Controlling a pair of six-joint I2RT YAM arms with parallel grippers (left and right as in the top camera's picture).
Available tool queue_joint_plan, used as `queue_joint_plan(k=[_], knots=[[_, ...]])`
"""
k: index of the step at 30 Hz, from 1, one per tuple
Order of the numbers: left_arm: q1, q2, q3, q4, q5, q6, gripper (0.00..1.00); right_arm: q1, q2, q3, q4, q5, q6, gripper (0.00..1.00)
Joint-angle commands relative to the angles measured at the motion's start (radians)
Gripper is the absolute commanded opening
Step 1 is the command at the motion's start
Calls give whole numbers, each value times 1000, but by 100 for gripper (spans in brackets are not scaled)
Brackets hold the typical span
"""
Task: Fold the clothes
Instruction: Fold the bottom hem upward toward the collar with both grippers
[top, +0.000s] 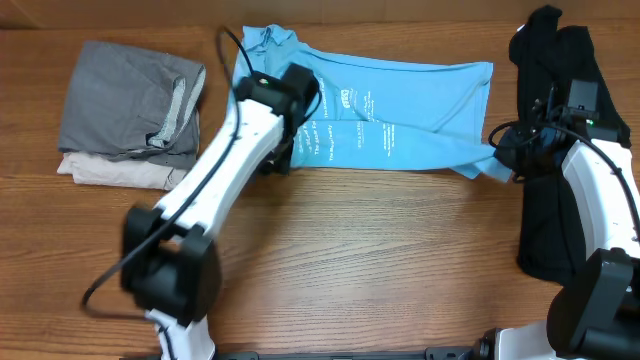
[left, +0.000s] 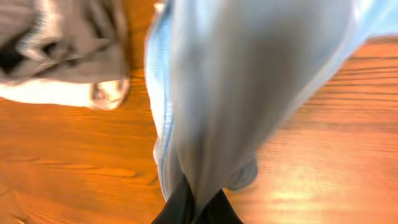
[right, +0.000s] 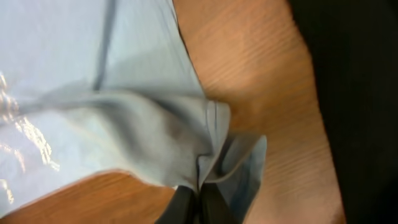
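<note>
The clothes, a sky-blue T-shirt (top: 400, 115) with white print, lie in a long band across the back of the wooden table. My left gripper (top: 283, 150) is shut on the shirt's left end. In the left wrist view, pale blue cloth (left: 249, 81) rises out of the pinched left gripper (left: 198, 208), blurred. My right gripper (top: 503, 157) is shut on the shirt's right lower corner. Bunched blue fabric (right: 143, 124) is clamped between the dark fingers of the right gripper (right: 199, 199) in the right wrist view.
A grey folded garment (top: 130, 100) lies on a beige one (top: 115, 172) at the back left, close to the left arm. A long black garment (top: 555, 140) lies along the right edge under the right arm. Bare wood (top: 380, 260) spans the front.
</note>
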Motion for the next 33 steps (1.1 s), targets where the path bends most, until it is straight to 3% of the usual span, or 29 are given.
queue_joint_plan(k=[1, 9, 14, 20, 24, 33], knots=[[1, -117, 29, -52, -13, -20, 4, -10, -23, 30, -91, -43, 2, 4], [1, -182, 28, -152, -20, -26, 4, -10, -120, 58, -322, -37, -6, 4], [1, -182, 26, -227, -84, -99, 4, -10, -237, 58, -436, 4, -6, 4], [1, -182, 26, -221, -129, -118, 4, -10, -317, 58, -472, 23, -6, 4], [7, -181, 23, -128, -177, -117, 4, -10, -303, 40, -444, 57, -6, 4], [80, -158, -129, 304, -126, -29, 4, -10, -136, -1, -220, 60, -6, 4]])
